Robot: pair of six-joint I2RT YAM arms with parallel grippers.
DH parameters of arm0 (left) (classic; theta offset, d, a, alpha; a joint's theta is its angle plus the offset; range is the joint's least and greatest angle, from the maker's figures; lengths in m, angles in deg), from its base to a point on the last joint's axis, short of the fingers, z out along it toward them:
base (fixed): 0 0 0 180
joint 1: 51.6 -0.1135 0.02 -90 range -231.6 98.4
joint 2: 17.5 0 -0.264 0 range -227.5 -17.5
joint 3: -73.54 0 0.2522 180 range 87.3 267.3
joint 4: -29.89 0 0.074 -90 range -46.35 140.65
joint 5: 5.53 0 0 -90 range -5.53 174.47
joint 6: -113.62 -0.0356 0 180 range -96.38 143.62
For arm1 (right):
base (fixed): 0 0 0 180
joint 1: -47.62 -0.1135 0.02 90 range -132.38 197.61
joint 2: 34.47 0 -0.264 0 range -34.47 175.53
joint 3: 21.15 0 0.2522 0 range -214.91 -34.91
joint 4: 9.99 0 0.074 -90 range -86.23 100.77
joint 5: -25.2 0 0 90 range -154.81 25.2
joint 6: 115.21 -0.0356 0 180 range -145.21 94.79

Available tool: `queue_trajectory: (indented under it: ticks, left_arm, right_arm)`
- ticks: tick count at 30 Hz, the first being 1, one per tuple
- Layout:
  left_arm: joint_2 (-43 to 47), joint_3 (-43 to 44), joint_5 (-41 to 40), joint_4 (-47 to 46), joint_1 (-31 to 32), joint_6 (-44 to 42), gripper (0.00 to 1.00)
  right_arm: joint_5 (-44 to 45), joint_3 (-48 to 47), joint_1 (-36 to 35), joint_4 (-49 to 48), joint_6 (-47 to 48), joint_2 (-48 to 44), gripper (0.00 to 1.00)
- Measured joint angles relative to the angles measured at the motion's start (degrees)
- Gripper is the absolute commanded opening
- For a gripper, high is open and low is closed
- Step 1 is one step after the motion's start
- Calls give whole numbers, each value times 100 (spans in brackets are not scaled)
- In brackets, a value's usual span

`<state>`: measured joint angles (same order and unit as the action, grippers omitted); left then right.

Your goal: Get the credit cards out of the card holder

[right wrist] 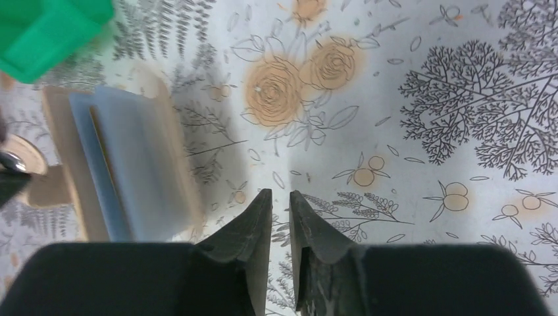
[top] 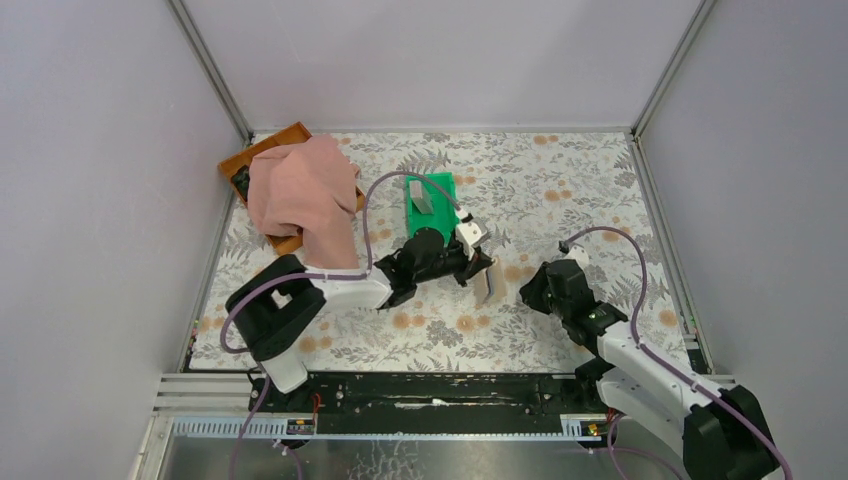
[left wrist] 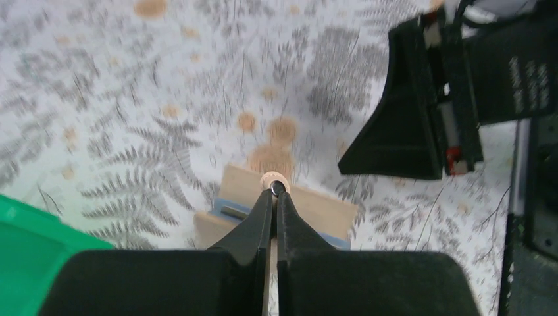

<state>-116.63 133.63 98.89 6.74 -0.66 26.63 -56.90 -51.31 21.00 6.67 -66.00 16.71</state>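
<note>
Floral counter (top: pixel 560 180), dead centre: the left fingers (left wrist: pixel 275 195) clamp the card holder (left wrist: pixel 316 214) by its snap tab (left wrist: pixel 273 180), standing it up for access. Alongside hover the right fingers (top: pixel 528 292), barely parted, empty.

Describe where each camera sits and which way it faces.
Top external: above and behind the arms, looking down at the table; both arms show.
Left wrist: on the left arm, looking along the left end effector, shut on the card holder.
Right wrist: on the right arm, looking down past the right end effector at the table.
Shared: both wrist views show the card holder and green bin.
</note>
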Motion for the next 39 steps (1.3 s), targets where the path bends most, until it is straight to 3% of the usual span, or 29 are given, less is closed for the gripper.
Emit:
queue_trajectory:
  ticks: [5,13,26,39]
  left_arm:
    - [251,332,0,20,0,-7,0]
    - [96,243,13,11,0,44,0]
    - [811,-774,-240,-92,0,127,0]
    - [1497,-1847,-579,-258,2,533,0]
  right_arm:
    - [0,-83,0,269,94,-643,32]
    - [-76,-262,0,522,297,-656,35]
    - [-960,-518,-42,-481,372,839,35]
    - [-1207,-728,-804,-1401,455,1718,39]
